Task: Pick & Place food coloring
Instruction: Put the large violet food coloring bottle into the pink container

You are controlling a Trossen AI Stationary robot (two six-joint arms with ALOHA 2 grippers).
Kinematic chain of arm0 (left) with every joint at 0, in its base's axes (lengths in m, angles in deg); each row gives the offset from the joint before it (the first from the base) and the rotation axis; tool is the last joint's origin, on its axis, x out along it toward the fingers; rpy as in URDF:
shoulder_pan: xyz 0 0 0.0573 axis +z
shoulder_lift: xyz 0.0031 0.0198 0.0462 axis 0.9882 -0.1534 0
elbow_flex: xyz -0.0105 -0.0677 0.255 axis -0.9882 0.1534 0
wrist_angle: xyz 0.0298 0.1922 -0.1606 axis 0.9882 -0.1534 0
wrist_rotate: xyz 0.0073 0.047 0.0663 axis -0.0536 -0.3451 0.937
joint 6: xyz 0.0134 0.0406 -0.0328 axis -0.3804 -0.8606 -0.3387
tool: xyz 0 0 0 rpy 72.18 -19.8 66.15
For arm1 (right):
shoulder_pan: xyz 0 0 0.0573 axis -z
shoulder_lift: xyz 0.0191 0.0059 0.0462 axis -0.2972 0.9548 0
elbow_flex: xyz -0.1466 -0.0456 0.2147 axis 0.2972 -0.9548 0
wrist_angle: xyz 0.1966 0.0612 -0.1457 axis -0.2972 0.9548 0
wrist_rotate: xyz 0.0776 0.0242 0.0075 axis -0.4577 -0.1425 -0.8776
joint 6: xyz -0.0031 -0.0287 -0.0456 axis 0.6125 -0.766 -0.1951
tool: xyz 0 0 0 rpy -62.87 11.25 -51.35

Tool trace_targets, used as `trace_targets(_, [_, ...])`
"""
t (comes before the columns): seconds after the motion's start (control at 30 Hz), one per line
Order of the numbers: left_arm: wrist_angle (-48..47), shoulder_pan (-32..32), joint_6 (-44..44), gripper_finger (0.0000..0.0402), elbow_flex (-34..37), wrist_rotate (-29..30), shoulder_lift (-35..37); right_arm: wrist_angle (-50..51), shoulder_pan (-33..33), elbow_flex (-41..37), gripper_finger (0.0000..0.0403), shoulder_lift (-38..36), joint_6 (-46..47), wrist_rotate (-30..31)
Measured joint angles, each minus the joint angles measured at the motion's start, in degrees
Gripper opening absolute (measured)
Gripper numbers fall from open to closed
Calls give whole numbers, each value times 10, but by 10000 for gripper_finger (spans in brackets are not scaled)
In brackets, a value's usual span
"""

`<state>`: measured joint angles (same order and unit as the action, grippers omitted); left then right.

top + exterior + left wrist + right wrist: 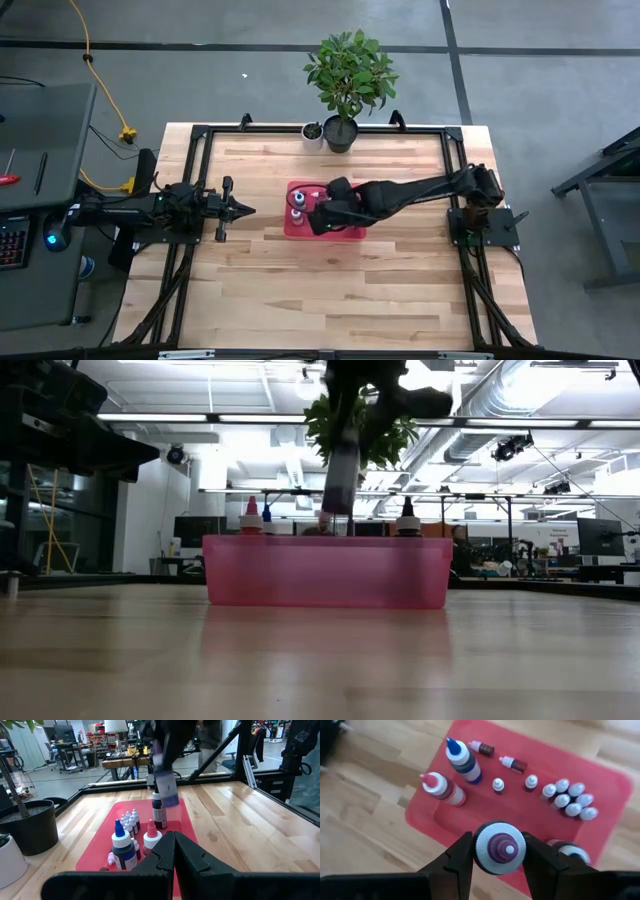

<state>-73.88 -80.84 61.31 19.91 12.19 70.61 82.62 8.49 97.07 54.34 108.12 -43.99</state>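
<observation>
A red tray (345, 231) sits mid-table and holds several food coloring bottles. Among them are a blue-tipped one (463, 760), a red-tipped one (443, 788) and a cluster of tiny white-capped ones (572, 800). My right gripper (499, 847) hangs over the tray's near part, shut on a purple food coloring bottle (168, 787) with a white cap. My left gripper (174, 842) is shut and empty, pointing level toward the tray from the table's left side (243, 209). My right gripper pinches the purple bottle between its two fingers at the white cap (484, 851), one finger on each side. The fingers slant down from the table's right. The bottle's purple body (170, 795) hangs tilted below them, lifted clear above the tray.
A dark-bodied bottle (159, 812) stands upright in the tray just under the held one. A potted plant (345, 75) and a small white pot (312, 132) stand at the table's far edge. Bare wood lies near and on both sides of the tray.
</observation>
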Motion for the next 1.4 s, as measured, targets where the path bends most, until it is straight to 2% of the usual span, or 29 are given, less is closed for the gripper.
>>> trace_targets(0.2, [0, 0, 0, 0, 0, 0, 0, -113, 20, -98, 130, 0, 26, 1])
trace_targets(0.37, [0, 0, 0, 0, 0, 0, 0, -176, 37, -147, 130, 10, -20, 9])
trace_targets(0.57, [0, 0, 0, 0, 0, 0, 0, -168, 50, -153, 130, 32, -77, 11])
trace_targets(0.8, [0, 0, 0, 0, 0, 0, 0, -136, 51, -152, 130, 35, -127, 49])
trace_targets(1.17, [0, 0, 0, 0, 0, 0, 0, -107, 50, -152, 132, 35, -163, 8])
trace_targets(1.4, [0, 0, 0, 0, 0, 0, 0, -94, 51, -152, 174, 35, -168, 0])
